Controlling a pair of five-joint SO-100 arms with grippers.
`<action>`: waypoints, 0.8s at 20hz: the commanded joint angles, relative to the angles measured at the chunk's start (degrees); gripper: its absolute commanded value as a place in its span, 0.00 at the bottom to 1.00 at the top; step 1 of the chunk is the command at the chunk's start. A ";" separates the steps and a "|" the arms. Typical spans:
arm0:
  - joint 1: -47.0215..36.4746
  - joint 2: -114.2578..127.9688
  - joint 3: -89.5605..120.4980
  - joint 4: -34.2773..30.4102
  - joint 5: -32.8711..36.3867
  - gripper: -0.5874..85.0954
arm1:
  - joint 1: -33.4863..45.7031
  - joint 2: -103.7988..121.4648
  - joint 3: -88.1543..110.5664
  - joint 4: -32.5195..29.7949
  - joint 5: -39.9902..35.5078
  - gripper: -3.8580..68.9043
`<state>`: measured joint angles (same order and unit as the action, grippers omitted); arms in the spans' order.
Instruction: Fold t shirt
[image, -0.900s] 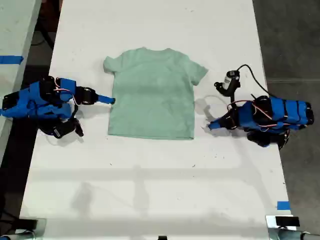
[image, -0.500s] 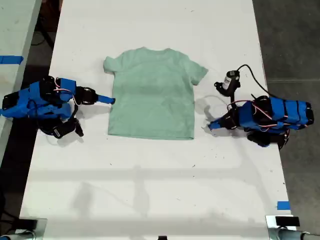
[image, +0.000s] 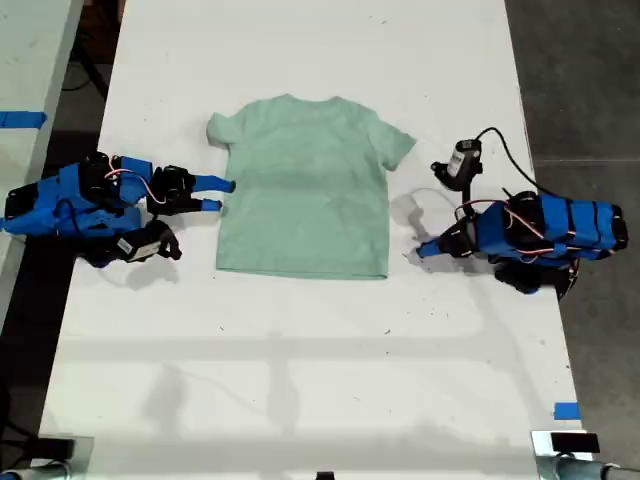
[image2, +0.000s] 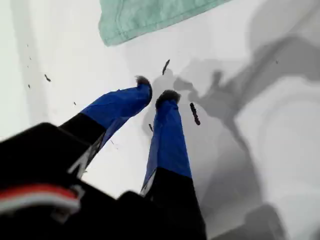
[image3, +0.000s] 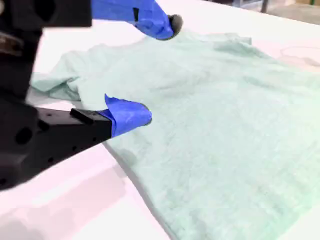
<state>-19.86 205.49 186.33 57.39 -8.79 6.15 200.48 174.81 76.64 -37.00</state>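
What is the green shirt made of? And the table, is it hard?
The shirt looks like soft, matte knit cloth: it shows gentle wrinkles and a stitched hem. The table looks hard and smooth, perhaps painted or laminate, with a faint sheen and small dark specks.

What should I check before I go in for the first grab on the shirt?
1. Shirt spread flat on the table: ok.
2. My second gripper open: ok.
3. My second gripper at the shirt's edge, on the exterior view's left: ok.
4. Its lower finger under the cloth: not ok; it is above the cloth.
5. My first gripper at the shirt: not ok; it sits over bare table short of the hem corner, jaws barely apart.
6. Cable clear of the shirt: ok.
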 joint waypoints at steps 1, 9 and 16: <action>0.26 0.53 2.46 -2.29 -7.56 0.14 | 5.45 0.53 1.58 -7.03 4.48 0.12; -17.49 0.26 -5.45 -16.17 21.80 0.15 | 38.76 -78.22 -68.38 -4.57 -16.61 0.27; -34.10 0.53 0.00 -16.44 41.40 0.16 | 50.89 -137.55 -128.50 10.20 -24.43 0.37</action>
<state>-54.58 205.49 185.36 41.84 32.26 52.82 72.60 61.52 84.46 -59.68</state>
